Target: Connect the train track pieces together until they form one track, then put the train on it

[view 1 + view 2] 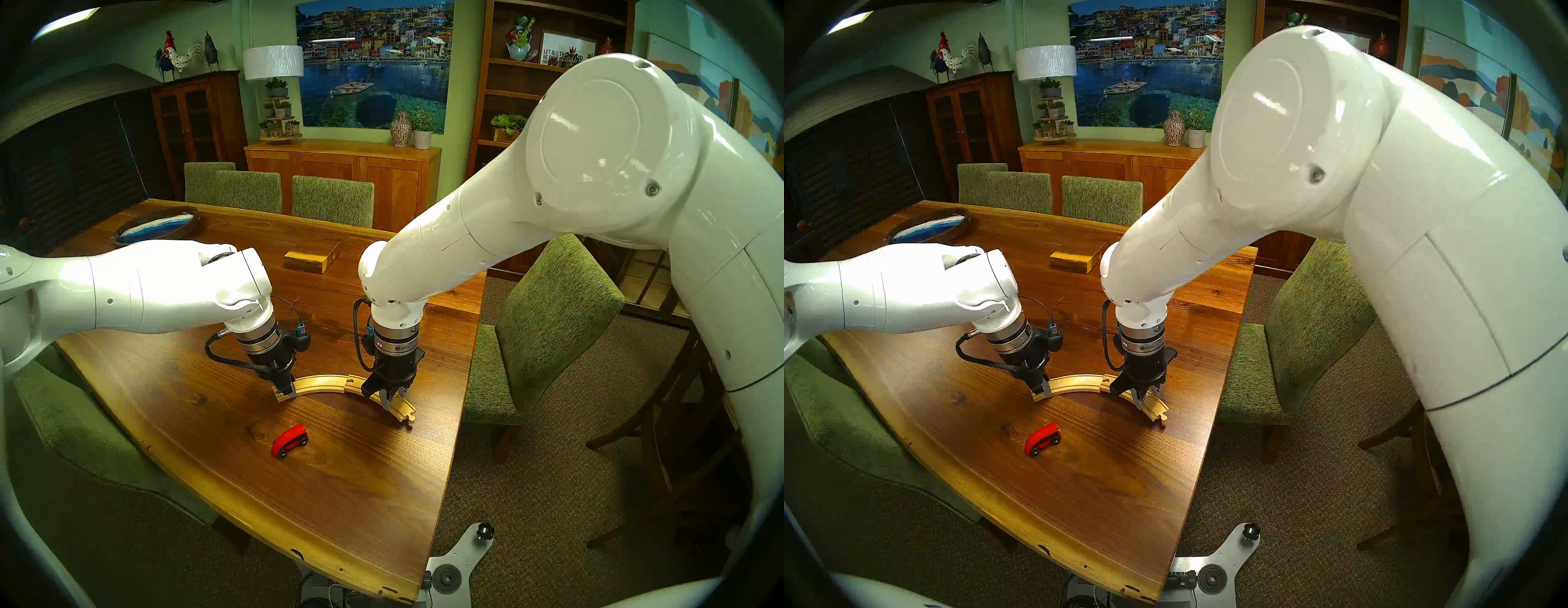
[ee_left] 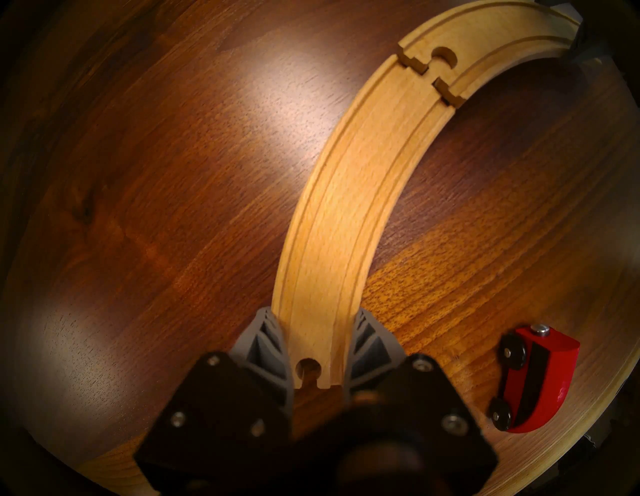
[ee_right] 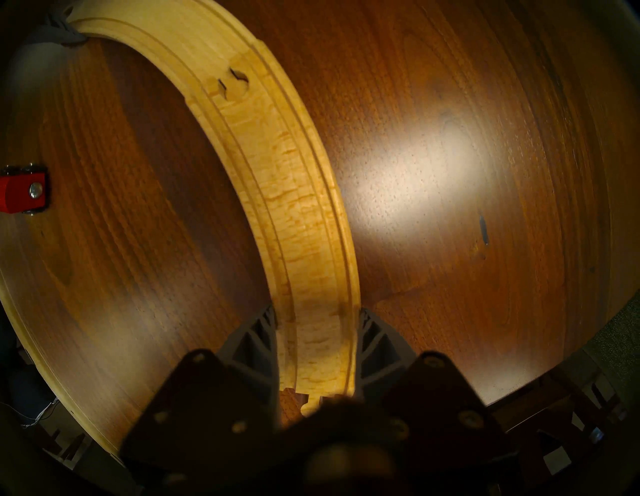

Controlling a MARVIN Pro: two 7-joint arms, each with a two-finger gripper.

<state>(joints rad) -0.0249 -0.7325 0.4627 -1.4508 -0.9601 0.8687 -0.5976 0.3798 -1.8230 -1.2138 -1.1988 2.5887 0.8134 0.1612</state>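
Two curved track pieces (image 1: 335, 384) lie on the worktop (image 1: 339, 488), peg not yet seated in hole at the joint (image 2: 429, 74). Left end effector (image 1: 289, 388) grasps the left piece's free end; right end effector (image 1: 392, 397) grasps the right piece (image 3: 304, 207). The train (image 1: 289, 440) stands on its wheels nearby, inside the arc.

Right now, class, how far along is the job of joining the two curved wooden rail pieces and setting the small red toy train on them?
Nearly joined: in the wrist views the hole is over the peg but not yet pressed down on it, and a small gap shows at the seam. In hand: the left gripper clamps the left curved pale wooden track piece, and the right gripper the right one. Left: the small red toy train lies on the wooden table, off the track.
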